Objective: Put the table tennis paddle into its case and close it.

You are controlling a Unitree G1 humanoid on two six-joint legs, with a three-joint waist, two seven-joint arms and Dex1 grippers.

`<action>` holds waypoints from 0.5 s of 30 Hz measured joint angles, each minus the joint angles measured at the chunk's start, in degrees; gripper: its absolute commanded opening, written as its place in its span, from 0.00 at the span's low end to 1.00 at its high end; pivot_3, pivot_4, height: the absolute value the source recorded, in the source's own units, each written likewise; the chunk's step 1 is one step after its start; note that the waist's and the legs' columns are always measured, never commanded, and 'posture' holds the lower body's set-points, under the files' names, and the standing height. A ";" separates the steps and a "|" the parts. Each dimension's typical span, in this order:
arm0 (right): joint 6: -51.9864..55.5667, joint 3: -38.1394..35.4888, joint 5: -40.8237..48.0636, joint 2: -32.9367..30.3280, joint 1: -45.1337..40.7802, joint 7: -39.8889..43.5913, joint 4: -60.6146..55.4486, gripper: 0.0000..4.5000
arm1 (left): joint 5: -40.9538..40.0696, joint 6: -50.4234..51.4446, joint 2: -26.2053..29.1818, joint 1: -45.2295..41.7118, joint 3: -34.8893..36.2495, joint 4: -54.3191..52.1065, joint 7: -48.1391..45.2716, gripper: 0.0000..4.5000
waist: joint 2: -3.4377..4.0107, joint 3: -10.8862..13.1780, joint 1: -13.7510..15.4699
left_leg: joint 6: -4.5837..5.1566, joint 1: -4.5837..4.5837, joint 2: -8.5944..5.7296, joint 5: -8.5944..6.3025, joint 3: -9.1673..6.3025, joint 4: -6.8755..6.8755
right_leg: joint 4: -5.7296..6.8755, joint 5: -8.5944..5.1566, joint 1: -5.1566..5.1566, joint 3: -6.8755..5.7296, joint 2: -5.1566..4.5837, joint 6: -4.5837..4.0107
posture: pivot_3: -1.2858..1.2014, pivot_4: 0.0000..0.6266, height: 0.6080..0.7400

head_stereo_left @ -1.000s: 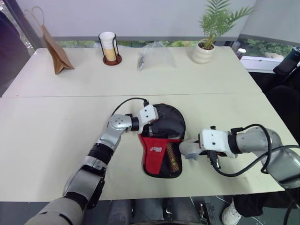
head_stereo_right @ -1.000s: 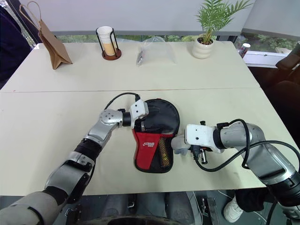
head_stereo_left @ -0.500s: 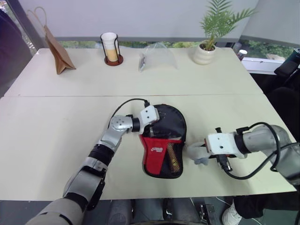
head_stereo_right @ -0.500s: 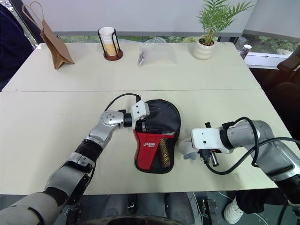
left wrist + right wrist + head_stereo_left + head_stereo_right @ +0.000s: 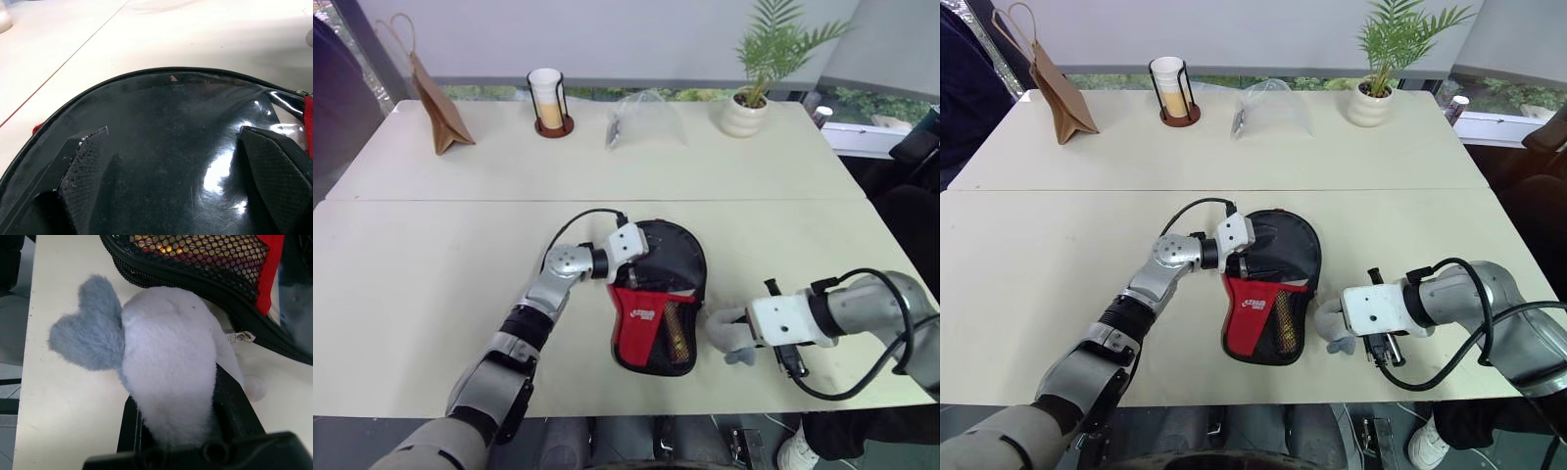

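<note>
Right hand (image 5: 1334, 323), closed on plush (image 5: 161, 357), withdrawn from case (image 5: 658, 294); paddle (image 5: 1283, 315) inside. Left hand (image 5: 628, 266) wide open, pressed on case. Zip closing pending.

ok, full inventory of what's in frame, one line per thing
case: 1, black with red panel and mesh window, near table centre, unzipped
table tennis paddle: 1, handle seen through the mesh, inside the case
plush toy: 1, grey and white, right of the case
table: 1, cream, seam running across
paper bag: 1, brown, far left
cup in wire holder: 1, white cup, black holder, far edge
clear plastic bag: 1, far centre
potted plant: 1, green, white pot, far right
left gripper: open, over the case's black end
right gripper: shut on plush toy
</note>
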 measured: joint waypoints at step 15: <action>31.37 -4.66 19.22 3.36 -5.49 -0.17 -0.96 0.04 | 0.08 -0.02 0.84 -0.87 -1.51 0.28 0.93 1.00 | 0.05 -0.04 -0.23 | 0.02 0.16 0.05 -0.02 -0.28 0.00 | -0.11 0.08 0.30 -0.16 -0.04 -0.08 | 0.52 0.24 1.00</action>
